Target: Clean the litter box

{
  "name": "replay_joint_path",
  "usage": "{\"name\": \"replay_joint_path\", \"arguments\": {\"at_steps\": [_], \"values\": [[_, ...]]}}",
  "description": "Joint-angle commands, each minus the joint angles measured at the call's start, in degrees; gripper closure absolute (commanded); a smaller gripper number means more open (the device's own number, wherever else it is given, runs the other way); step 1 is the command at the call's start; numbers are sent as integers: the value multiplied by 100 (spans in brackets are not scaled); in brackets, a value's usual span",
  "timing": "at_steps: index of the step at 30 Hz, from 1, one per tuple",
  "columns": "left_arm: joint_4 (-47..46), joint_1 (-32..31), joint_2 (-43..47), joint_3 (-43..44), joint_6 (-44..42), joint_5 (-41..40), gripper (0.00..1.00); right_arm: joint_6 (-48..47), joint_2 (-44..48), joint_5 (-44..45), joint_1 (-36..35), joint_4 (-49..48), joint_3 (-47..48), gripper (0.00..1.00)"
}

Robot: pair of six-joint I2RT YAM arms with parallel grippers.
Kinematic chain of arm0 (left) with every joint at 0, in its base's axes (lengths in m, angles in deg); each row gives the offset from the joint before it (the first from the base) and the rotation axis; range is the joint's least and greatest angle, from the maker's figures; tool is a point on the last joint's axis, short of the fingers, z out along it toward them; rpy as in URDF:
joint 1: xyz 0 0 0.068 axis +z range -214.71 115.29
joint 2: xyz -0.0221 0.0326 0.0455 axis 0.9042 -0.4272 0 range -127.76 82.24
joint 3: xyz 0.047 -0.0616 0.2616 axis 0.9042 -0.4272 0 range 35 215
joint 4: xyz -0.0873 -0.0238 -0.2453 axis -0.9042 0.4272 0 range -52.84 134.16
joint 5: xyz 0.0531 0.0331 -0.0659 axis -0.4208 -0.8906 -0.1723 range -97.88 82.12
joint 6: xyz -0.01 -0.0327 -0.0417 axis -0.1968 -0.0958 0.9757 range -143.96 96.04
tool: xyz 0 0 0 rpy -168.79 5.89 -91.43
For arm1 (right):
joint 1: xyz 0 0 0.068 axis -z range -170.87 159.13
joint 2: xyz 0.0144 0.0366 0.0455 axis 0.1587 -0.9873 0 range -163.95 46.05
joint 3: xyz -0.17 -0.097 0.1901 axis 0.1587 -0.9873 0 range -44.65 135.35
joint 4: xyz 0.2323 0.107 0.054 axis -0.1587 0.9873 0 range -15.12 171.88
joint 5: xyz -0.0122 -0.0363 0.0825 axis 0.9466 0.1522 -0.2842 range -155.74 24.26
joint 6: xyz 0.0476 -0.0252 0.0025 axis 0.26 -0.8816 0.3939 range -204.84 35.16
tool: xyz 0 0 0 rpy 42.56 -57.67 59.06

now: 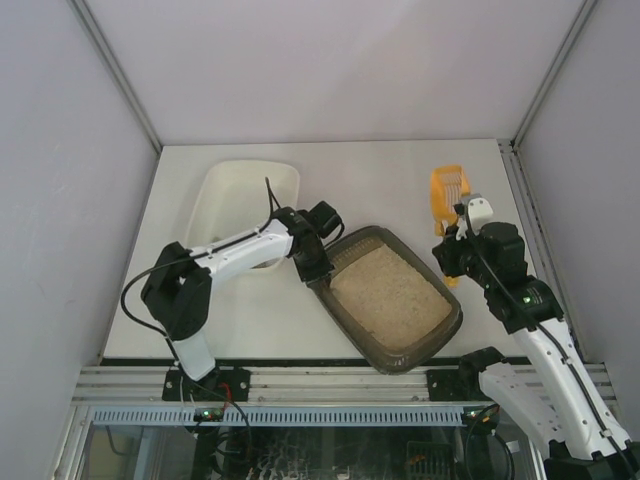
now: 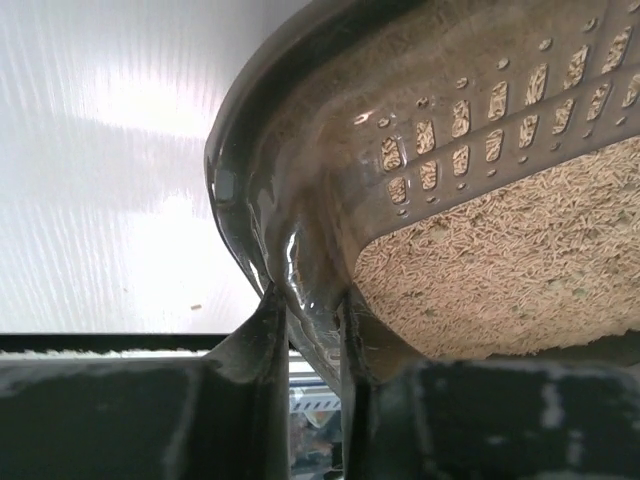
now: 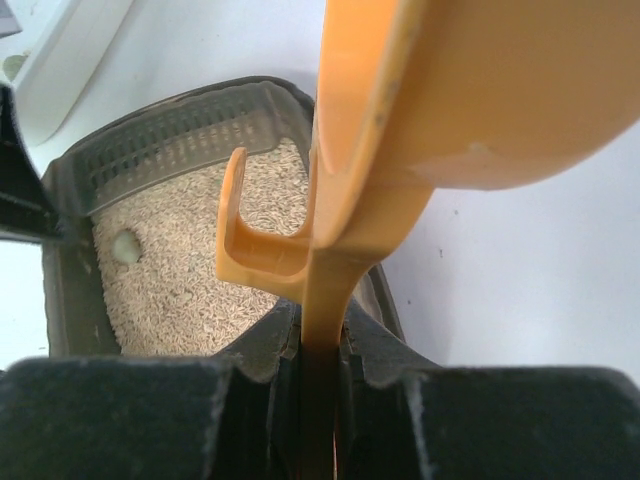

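Observation:
The litter box (image 1: 445,328) is a dark brown-olive tray of tan litter, lying slantwise mid-table. My left gripper (image 1: 312,268) is shut on the rim at its far left corner; in the left wrist view the rim (image 2: 240,215) runs down between the two fingers of the left gripper (image 2: 308,315). My right gripper (image 1: 458,250) is shut on the handle of an orange slotted scoop (image 1: 448,190), held right of the box. The right wrist view shows the scoop handle (image 3: 330,290) clamped in the right gripper (image 3: 322,335), with a pale clump (image 3: 125,246) lying in the litter.
A white plastic tray (image 1: 290,178) sits at the back left, just behind the left arm. Grey walls close in the table on three sides. The arm bases and a metal rail run along the near edge.

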Motion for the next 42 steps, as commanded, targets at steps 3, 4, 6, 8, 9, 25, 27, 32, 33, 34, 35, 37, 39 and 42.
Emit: {"name": "replay_joint_path", "arguments": {"at_steps": [3, 4, 6, 8, 9, 25, 27, 32, 33, 34, 35, 37, 39, 42], "values": [[-212, 596, -635, 798, -1069, -673, 88, 262, 49, -585, 54, -234, 41, 100], [-176, 658, -755, 981, -1178, -721, 89, 286, 25, -748, 50, -176, 61, 100], [-128, 759, -1070, 1440, -1342, -791, 91, 329, -43, -1030, 54, -30, 115, 100], [-102, 850, -1353, 1847, -1460, -849, 92, 367, -108, -1370, 54, 161, 136, 100], [-111, 894, -1507, 2018, -1489, -840, 92, 383, -150, -1528, 54, 267, 151, 100], [-1080, 1047, -2399, 3769, -2934, 347, 89, 2134, -2460, -3745, 47, 1745, 973, 100], [-1230, 1035, -2284, 3699, -3099, 544, 88, 2061, -3025, -3758, 54, 2296, 1110, 100], [-1683, 994, -1906, 3267, -3478, 878, 83, 2136, -3356, -3391, 69, 2549, 1058, 100], [-1743, 994, -1838, 3185, -3475, 975, 81, 2169, -3398, -3353, 90, 2497, 1070, 100], [-1807, 994, -1777, 3091, -3448, 1026, 79, 2199, -3445, -3305, 109, 2446, 1096, 100], [-1883, 994, -1703, 3000, -3404, 1064, 76, 2220, -3531, -3214, 115, 2395, 1128, 100], [-2028, 994, -1567, 2836, -3318, 1106, 68, 2255, -3739, -3175, 116, 2257, 1236, 100], [-2140, 993, -1447, 2720, -3251, 1057, 62, 2300, -3988, -3220, 116, 2098, 1319, 100], [-2414, 1072, -1276, 2553, -3076, 968, 55, 2346, -4369, -3365, 94, 1850, 1428, 100]]}}
